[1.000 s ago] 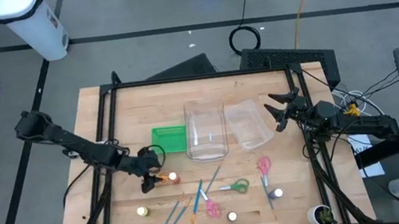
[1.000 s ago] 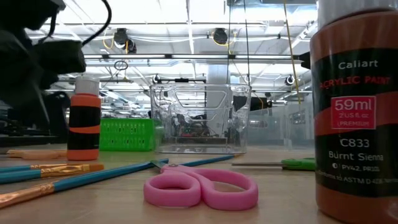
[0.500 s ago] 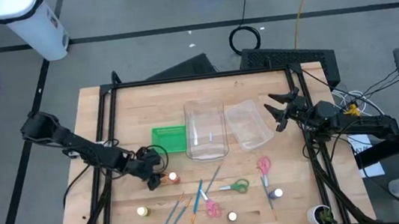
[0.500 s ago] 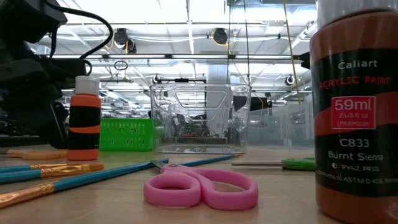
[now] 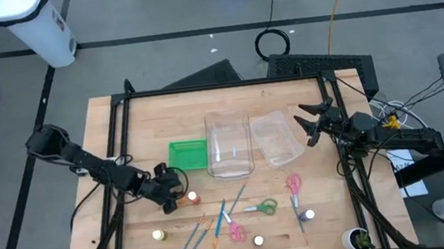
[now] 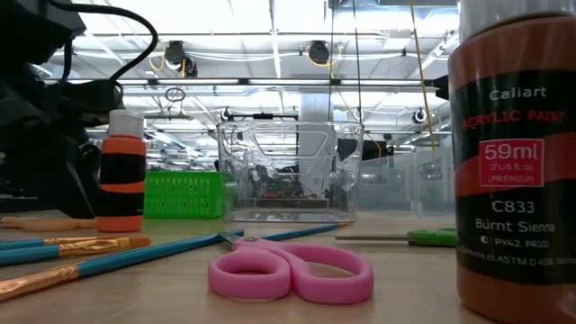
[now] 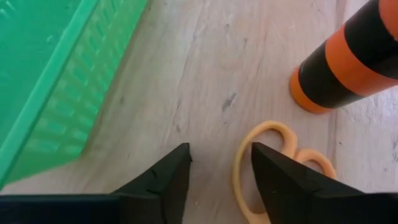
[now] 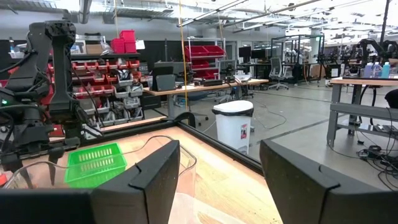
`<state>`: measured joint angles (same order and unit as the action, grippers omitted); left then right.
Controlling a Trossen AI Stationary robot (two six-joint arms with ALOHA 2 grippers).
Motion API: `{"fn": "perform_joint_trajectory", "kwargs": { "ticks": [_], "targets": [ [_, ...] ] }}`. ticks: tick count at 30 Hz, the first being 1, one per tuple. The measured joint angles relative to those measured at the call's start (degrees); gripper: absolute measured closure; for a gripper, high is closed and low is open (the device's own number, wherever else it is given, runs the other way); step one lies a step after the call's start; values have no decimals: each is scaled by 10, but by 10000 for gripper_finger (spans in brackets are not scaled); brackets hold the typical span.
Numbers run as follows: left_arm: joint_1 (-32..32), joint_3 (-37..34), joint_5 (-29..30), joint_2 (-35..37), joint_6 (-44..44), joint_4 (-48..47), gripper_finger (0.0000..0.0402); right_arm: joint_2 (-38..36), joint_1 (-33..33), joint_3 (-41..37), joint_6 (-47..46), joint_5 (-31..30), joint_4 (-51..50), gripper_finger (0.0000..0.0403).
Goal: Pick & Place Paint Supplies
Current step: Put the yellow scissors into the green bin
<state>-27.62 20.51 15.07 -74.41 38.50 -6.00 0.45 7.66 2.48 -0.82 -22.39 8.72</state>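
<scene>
My left gripper (image 7: 221,165) is low over the table's left half, open, beside an orange-and-black paint bottle (image 7: 348,68) that stands upright on the wood. Orange-handled scissors (image 7: 292,155) lie flat under it; only their handle loops show. In the high view the left gripper (image 5: 172,197) is just left of that bottle (image 5: 192,197). My right gripper (image 5: 310,123) waits open in the air at the far right. My left gripper comes down slanting over the orange scissors' nearer handle loop (image 7: 239,168). One finger (image 7: 280,180) covers the loop's inside, the other (image 7: 168,180) stands outside it, and the loop's rim lies in the gap. Whether a finger touches it I cannot tell.
A green basket (image 5: 188,155) lies just beyond the left gripper, a clear bin (image 5: 229,144) and a second clear container (image 5: 274,138) farther right. Brushes (image 5: 197,235), pink scissors (image 5: 236,230), green scissors (image 5: 261,208) and small bottles (image 5: 259,240) are scattered near the front edge.
My left gripper has sunk toward the table beside the orange-and-black bottle and shifted slightly toward it, tipping more steeply downward. In the low view its dark bulk has dropped from above the bottle's cap to beside the bottle. The right arm has kept still.
</scene>
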Motion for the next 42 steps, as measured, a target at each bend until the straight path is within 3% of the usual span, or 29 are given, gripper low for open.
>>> {"fn": "perform_joint_trajectory", "kwargs": {
  "ticks": [25, 33, 42],
  "targets": [
    [-5, -5, 23, 1, 54, -3, 392, 0, 0, 0, 0, 0, 0, 186],
    [-8, -5, 24, 2, 82, -26, 397, 0, 0, 0, 0, 0, 0, 189],
    [-15, 17, 20, 64, 68, -71, 400, 0, 0, 0, 0, 0, 0, 189]
  ]
}}
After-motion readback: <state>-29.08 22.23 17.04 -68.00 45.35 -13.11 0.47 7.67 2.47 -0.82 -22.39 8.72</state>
